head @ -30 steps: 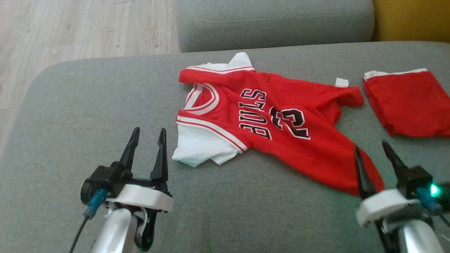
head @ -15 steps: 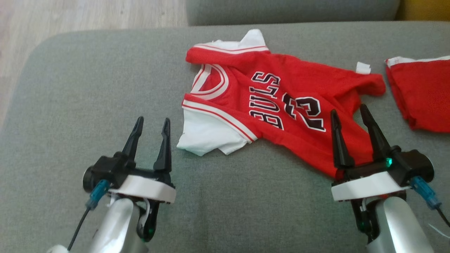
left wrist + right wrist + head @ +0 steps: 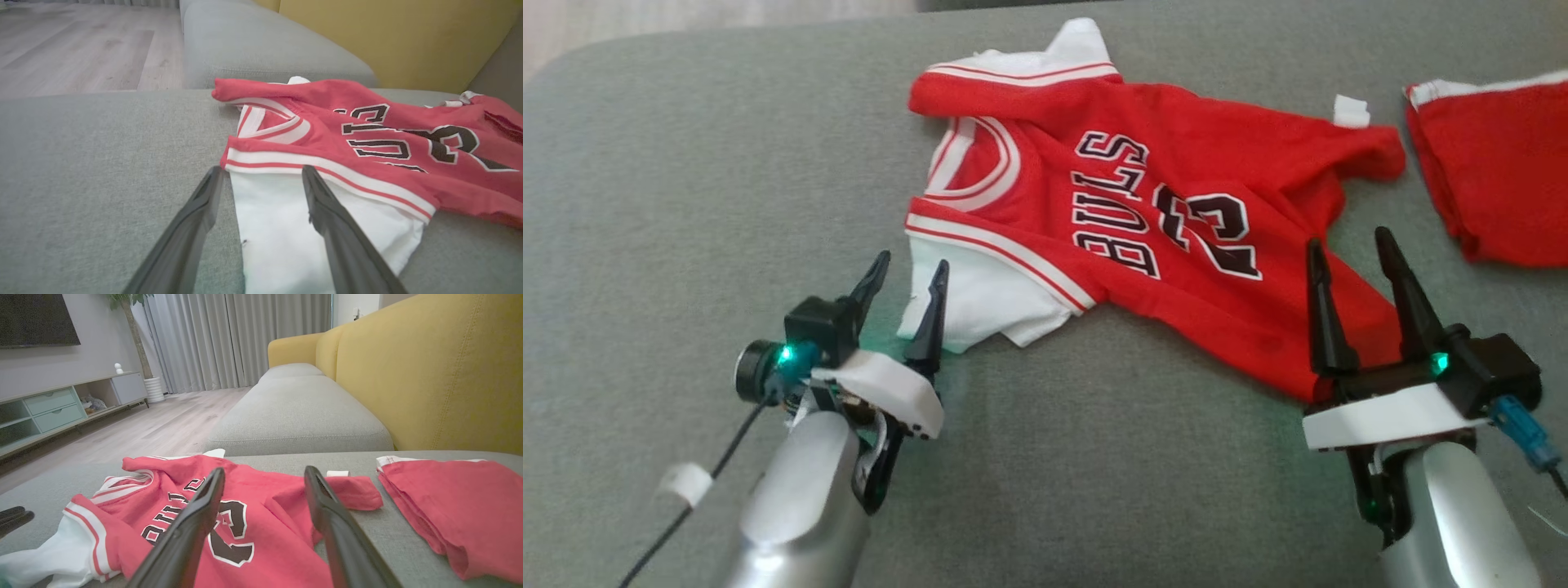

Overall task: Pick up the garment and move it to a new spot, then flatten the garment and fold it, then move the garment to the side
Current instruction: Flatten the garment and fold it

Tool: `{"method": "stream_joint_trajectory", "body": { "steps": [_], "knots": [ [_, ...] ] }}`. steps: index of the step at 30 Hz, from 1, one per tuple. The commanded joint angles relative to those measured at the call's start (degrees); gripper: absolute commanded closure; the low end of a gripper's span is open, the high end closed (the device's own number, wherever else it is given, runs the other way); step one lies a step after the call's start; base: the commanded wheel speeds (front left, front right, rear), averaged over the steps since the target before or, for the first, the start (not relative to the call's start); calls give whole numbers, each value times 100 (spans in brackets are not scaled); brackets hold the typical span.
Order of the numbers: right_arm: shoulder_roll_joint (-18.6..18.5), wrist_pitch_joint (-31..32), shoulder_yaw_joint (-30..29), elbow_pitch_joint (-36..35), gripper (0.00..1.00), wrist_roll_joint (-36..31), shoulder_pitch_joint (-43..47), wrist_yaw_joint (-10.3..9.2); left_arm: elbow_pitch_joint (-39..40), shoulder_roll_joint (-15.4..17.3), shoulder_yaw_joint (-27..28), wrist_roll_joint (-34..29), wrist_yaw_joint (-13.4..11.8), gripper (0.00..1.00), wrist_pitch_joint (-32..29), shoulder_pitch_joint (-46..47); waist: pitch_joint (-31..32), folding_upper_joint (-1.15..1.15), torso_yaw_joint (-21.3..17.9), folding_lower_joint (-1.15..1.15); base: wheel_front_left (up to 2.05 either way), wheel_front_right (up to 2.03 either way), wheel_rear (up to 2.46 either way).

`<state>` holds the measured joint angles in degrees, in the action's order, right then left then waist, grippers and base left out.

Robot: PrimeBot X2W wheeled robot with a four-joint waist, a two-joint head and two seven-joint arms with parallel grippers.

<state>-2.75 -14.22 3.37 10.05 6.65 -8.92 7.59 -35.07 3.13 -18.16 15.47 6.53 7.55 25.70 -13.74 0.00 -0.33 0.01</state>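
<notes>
Left gripper point(image 3: 913, 263), fingers spread, is hovering at the white sleeve point(image 3: 980, 306) of the jersey point(image 3: 1143, 220), which is lying rumpled on the sofa cushion point(image 3: 686, 204). Right gripper point(image 3: 1347, 238), likewise spread, is hanging over the red hem point(image 3: 1258, 343). Risk: pinching a single layer, or catching cushion fabric, so the wrinkles bunch. Both forearms are reaching forward, fingers angled low.
</notes>
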Motion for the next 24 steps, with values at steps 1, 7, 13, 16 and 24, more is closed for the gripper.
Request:
{"method": "stream_joint_trajectory", "body": {
  "steps": [1, 7, 13, 16, 24],
  "knots": [
    [-13, -72, 160, -159, 0, 78, -187, -10, 23, 124, 210, 61, -24, 0, -84, 285, -103, 0, -128, -1, 0, 0, 0],
    [-13, -76, 256, -155, 0, 95, -252, -10, -360, 229, 223, 111, -18, 0, -220, 575, -261, 0, -348, -1, 0, 0, 0],
    [-13, -77, 296, -265, 0, 201, -322, -10, -777, 326, 254, 232, 15, 0, -321, 1027, -438, 0, -603, -1, 0, 0, 0],
    [-13, -77, 334, -313, 0, 238, -331, -10, -1067, 399, 231, 223, 1, 0, -506, 1224, -519, 0, -705, -1, 0, 0, 0],
    [-13, -77, 307, -439, 0, 278, -334, -10, -1772, 483, 131, 230, -15, 100, -926, 1584, -659, 0, -763, -1, 0, 0, 0]
  ]
}}
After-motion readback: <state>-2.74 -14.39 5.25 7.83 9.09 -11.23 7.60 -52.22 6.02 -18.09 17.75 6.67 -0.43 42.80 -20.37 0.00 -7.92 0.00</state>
